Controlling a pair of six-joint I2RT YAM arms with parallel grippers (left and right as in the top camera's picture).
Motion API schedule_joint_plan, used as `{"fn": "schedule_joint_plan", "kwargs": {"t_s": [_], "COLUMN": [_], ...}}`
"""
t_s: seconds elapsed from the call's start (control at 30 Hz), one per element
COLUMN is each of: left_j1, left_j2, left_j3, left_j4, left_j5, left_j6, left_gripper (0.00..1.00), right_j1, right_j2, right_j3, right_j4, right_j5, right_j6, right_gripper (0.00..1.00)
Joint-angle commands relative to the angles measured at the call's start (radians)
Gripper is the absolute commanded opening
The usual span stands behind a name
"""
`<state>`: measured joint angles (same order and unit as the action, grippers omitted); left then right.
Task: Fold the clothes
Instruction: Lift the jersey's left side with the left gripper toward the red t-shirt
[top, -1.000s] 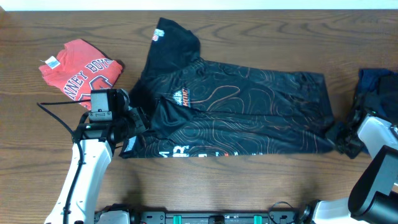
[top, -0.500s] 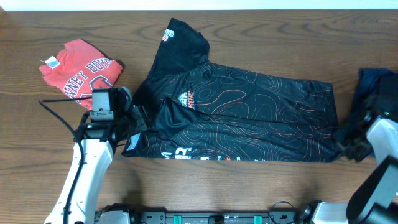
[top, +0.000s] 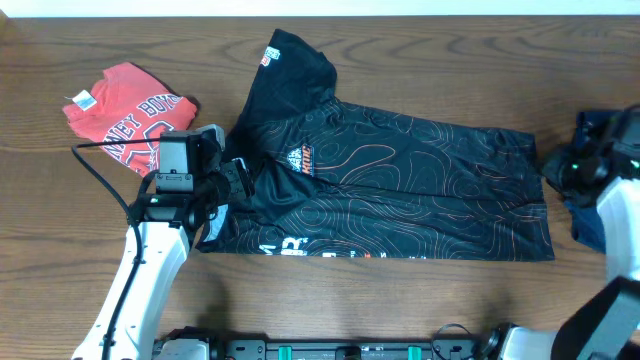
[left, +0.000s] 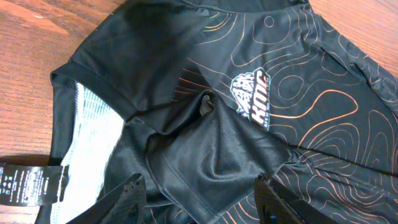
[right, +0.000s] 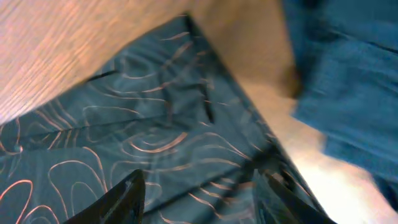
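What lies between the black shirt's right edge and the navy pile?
Only a bare strip of table separates the black shirt from the navy pile, clearest in the right wrist view; overhead, the right gripper hangs over that gap.

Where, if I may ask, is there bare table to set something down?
Bare tabletop lies beyond the black T-shirt, between its sleeve and the navy T-shirts, and along the near edge. Crowded around the left hand, by the red T-shirt.

Black T-shirt (top: 420, 190) blocks the middle; bare table (top: 400, 300) runs in front
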<state>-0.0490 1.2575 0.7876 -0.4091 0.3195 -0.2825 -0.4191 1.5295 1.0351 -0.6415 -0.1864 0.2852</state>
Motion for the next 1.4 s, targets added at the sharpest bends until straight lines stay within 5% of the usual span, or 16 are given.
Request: {"fn": "schedule_joint_plan", "kwargs": {"t_s": [0.0,0.53,0.83,1.13,1.37], "left_j1": [-0.003,-0.003,-0.003,-0.003,-0.003], "left_j2": [0.01,0.011,0.011,0.011,0.011], "left_j3": [0.024,0.023,0.023,0.023,0.023], "left_j4": [-0.002,-0.008,-0.008,-0.008,-0.008], "left_j5": [0.009,0.009,0.009,0.009,0.009], "left_j6": [0.02,0.02,0.02,0.021,0.021], "left_gripper": [0.58,0.58,0.58,0.58,0.58], "right_j1": [0.019,0.036,0.055,0.052,0.052], "right_j2": [0.09,0.331,0.345,0.331,0.319], "right_j3": [0.007,0.007,0.007,0.008,0.011], "right_j4": [0.033,0.187,0.224,0.22,0.222], "right_j5": [-0.027,-0.061,-0.062,-0.061,-0.057], "right_j6": [-0.04,-0.029,-0.028,-0.028,-0.028], "right_gripper": [0.53,0.46,0.34,0.36,0.03]}}
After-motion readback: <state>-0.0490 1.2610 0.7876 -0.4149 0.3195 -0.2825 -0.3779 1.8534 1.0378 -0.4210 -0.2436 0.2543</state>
